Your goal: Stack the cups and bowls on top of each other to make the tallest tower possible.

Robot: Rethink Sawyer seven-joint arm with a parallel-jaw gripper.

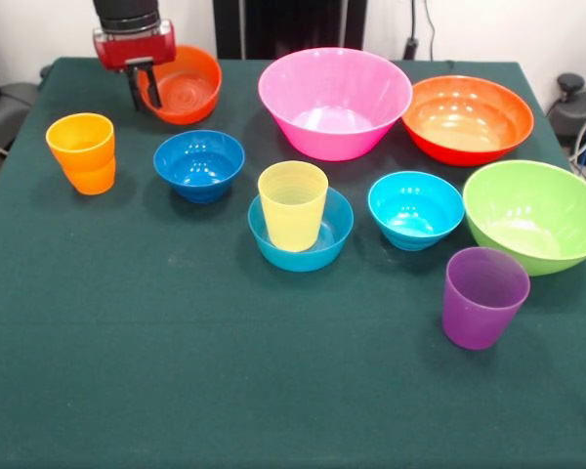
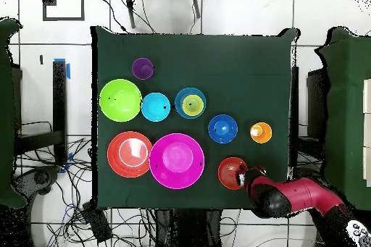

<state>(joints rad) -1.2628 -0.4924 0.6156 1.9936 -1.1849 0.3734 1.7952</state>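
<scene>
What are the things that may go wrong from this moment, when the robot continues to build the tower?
1. The gripper sits at the rim of the small orange-red bowl, near the table's far edge; a poor grasp might push it off.
2. The yellow cup stands upright inside the mid-blue bowl; its narrow open mouth gives a wider bowl little support, so the stack may tip.

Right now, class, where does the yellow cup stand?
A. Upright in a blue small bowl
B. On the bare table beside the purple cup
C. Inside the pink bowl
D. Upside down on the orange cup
A: the yellow cup stands upright, mouth up, inside the blue small bowl near the table's middle, and the overhead view shows it ringed by that bowl's rim.
</scene>
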